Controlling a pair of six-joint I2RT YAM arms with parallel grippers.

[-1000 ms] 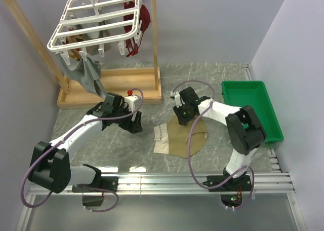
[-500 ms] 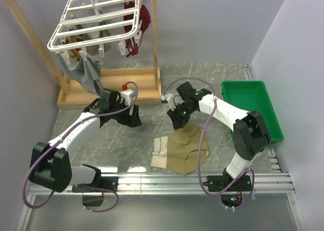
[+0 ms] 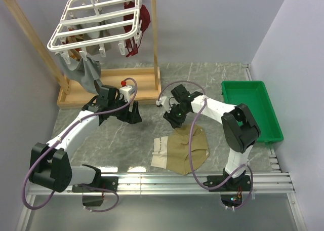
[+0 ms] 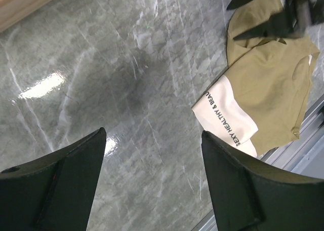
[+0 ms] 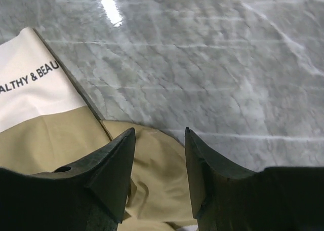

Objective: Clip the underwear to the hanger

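Though right at the underwear's (image 3: 185, 150) back edge, holds nothing in the right gripper (image 5: 158, 136), fingers apart. Holds the left gripper (image 4: 153, 135) wide apart, empty, over bare table (image 4: 101, 64).

Tan underwear (image 3: 174, 152) flat on table (image 3: 116, 140), white hanger (image 3: 96, 37) on wooden stand (image 3: 154, 38)

The top external camera looks down from above and behind the arm bases (image 3: 228, 183) over the whole table (image 3: 126, 150). Both wrist cameras face down close to its surface, and all three views share the underwear (image 4: 273, 84).
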